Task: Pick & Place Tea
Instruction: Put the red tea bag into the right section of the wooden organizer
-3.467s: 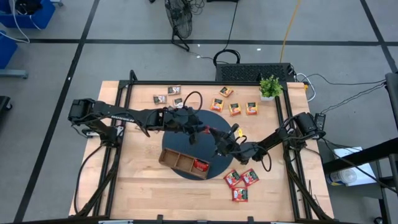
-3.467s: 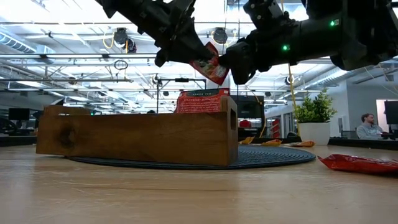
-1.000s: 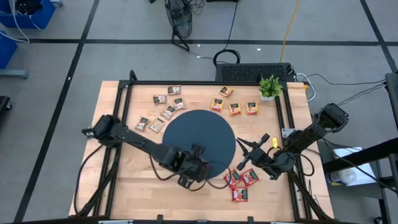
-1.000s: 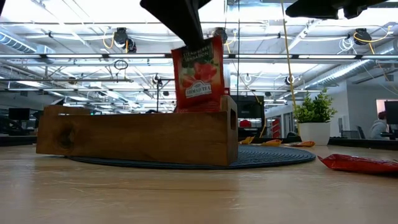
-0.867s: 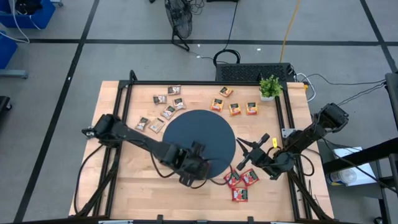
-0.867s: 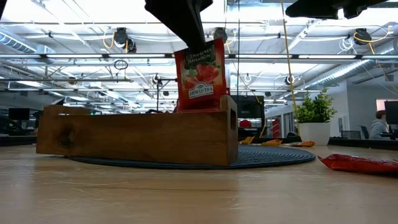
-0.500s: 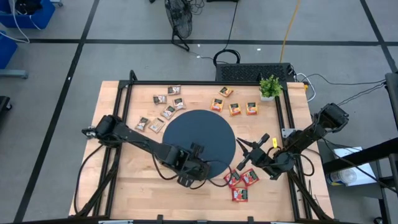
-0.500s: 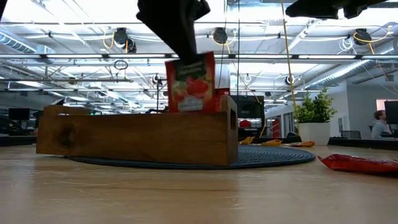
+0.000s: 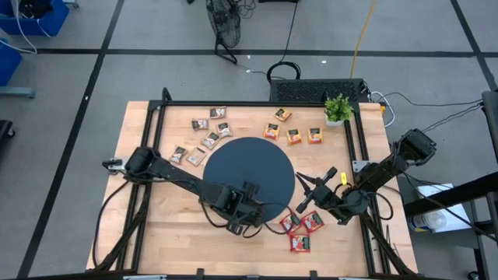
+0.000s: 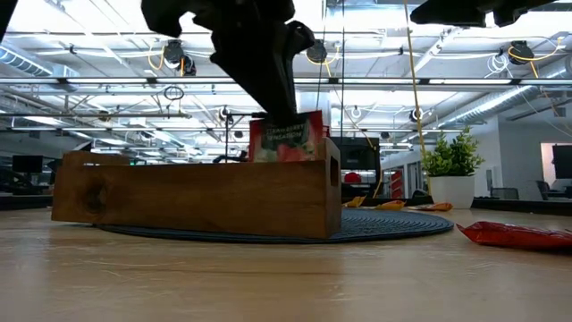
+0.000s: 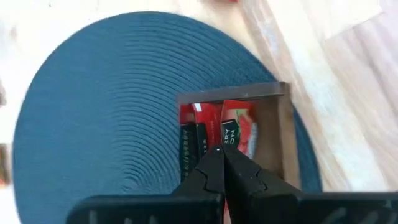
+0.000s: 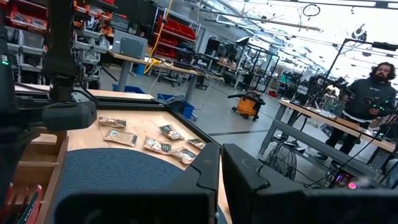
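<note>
My left gripper (image 9: 240, 216) hangs over the right end of the wooden tray (image 10: 197, 197) and is shut on a red tea sachet (image 10: 288, 141). That sachet stands in the tray's end compartment (image 11: 283, 140), beside other red sachets (image 11: 188, 134). The arm hides the tray in the high view. My right gripper (image 9: 307, 196) waits shut and empty above the table right of the round blue mat (image 9: 249, 167), near three red sachets (image 9: 300, 226) lying flat on the wood. My left gripper pinches the red sachet by its top edge (image 11: 229, 142) between its two fingertips. The fingers come from above, pointing down. The sachet stands upright below them, its lower part behind the tray's wall; whether it rests on the tray floor is hidden.
Orange sachets (image 9: 294, 134) lie at the far right and dark brown ones (image 9: 207, 131) at the far left of the mat. A small potted plant (image 9: 338, 109) stands at the far right corner. One red sachet (image 10: 514, 234) shows near the table's right edge.
My left gripper has moved down over the tray's right end, now shut. The red sachet, which hung mostly above the tray wall, has sunk into the end compartment, so only its upper part shows above the wall.
</note>
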